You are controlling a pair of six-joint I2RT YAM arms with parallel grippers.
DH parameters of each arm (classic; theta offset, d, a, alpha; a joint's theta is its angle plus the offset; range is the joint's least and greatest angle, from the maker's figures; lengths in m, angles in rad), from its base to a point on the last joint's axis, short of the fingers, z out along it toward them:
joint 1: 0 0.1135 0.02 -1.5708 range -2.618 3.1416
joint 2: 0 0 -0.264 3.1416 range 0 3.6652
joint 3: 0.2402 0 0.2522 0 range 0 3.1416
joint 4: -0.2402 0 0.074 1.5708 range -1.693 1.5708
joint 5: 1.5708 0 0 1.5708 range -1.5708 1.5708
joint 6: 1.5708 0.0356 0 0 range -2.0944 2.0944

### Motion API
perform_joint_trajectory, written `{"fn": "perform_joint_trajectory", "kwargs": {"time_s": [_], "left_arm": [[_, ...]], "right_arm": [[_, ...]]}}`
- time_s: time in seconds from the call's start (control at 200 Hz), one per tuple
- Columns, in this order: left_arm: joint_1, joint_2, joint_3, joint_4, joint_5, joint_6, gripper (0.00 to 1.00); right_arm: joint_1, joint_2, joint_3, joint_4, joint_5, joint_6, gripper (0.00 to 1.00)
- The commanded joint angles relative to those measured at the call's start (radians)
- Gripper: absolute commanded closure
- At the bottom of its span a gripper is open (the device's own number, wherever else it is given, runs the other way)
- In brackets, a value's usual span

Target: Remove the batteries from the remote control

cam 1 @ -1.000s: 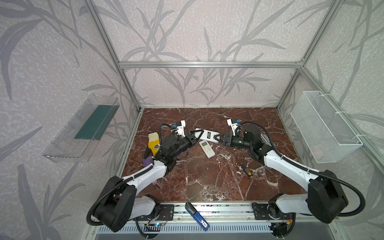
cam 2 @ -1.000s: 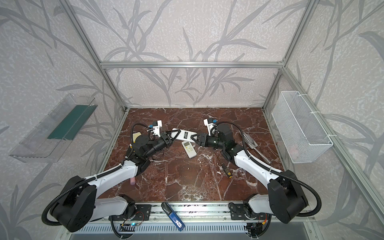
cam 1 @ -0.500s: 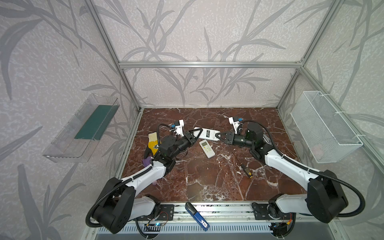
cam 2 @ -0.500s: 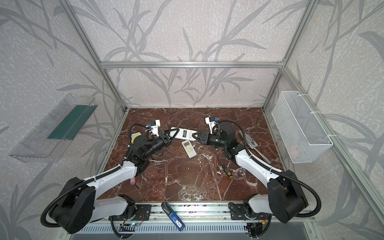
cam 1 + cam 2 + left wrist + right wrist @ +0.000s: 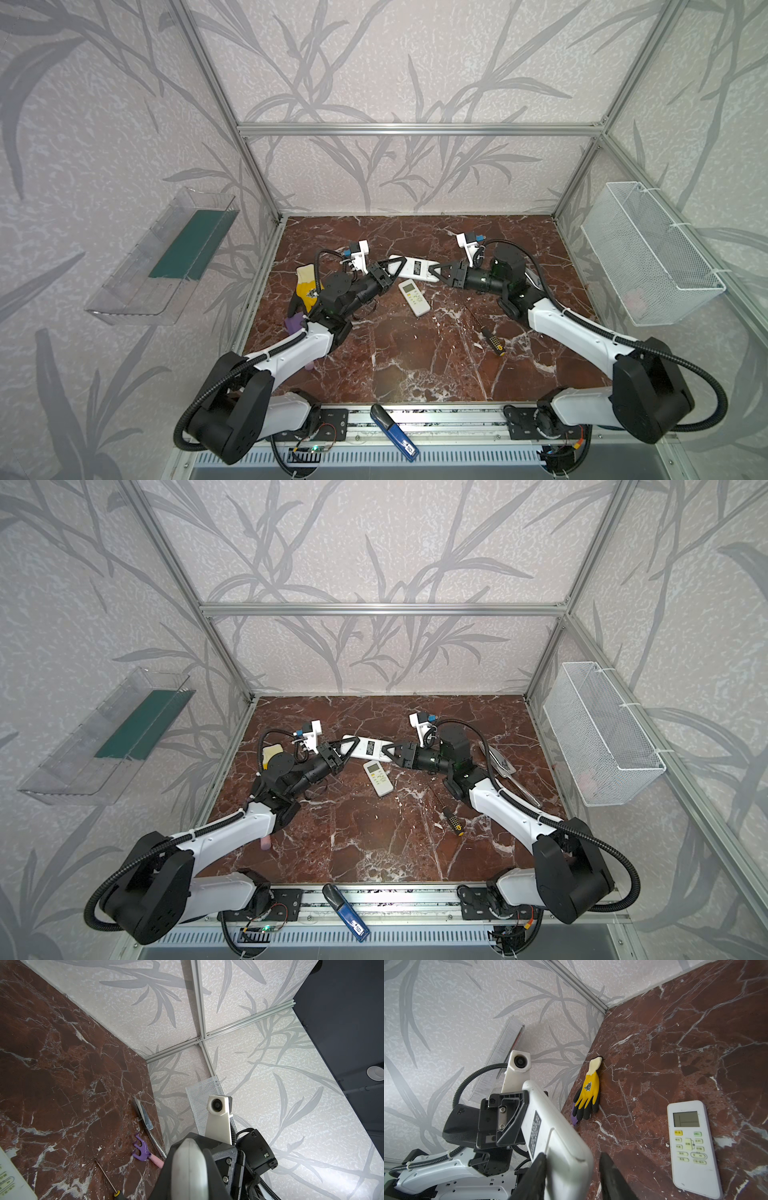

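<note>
A: What's altered on the red-brown marble tabletop (image 5: 415, 374)?
B: Hardly anything. The long white plastic remote control with the printed label (image 5: 417, 267) hangs above it where it hung a second ago, the left gripper (image 5: 397, 268) pinching one end.
A: And the right gripper (image 5: 572, 1165)?
B: Its jaws have slackened: spread around the other end, one finger clear of the casing.
A: The smaller white remote with the screen (image 5: 414, 297)?
B: Lying flat on the marble, just below.
A: The batteries?
B: None visible; probably still inside the held remote, whose back looks shut, so unloading hasn't begun.
</note>
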Motion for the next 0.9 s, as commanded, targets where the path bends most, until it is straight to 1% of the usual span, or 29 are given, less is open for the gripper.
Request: {"fn": "perform_joint_trajectory", "kwargs": {"time_s": [0.0, 0.38, 0.635, 0.795, 0.895], "left_arm": [[-0.003, -0.002, -0.001, 0.067, 0.011, -0.017, 1.0], [-0.003, -0.004, 0.0, 0.033, -0.002, 0.008, 1.0], [-0.003, 0.001, 0.008, 0.036, -0.004, 0.006, 1.0], [-0.002, -0.001, 0.004, 0.035, -0.008, 0.007, 1.0], [-0.002, 0.001, 0.006, 0.036, -0.008, 0.006, 1.0]], "right_arm": [[0.003, -0.018, 0.01, -0.031, 0.022, -0.034, 0.57], [0.003, -0.074, 0.015, -0.104, 0.048, -0.078, 0.57], [0.003, -0.073, 0.007, -0.093, 0.045, -0.068, 0.57], [0.0, -0.086, 0.006, -0.1, 0.056, -0.069, 0.58], [-0.002, -0.091, 0.007, -0.104, 0.054, -0.072, 0.61]]}}
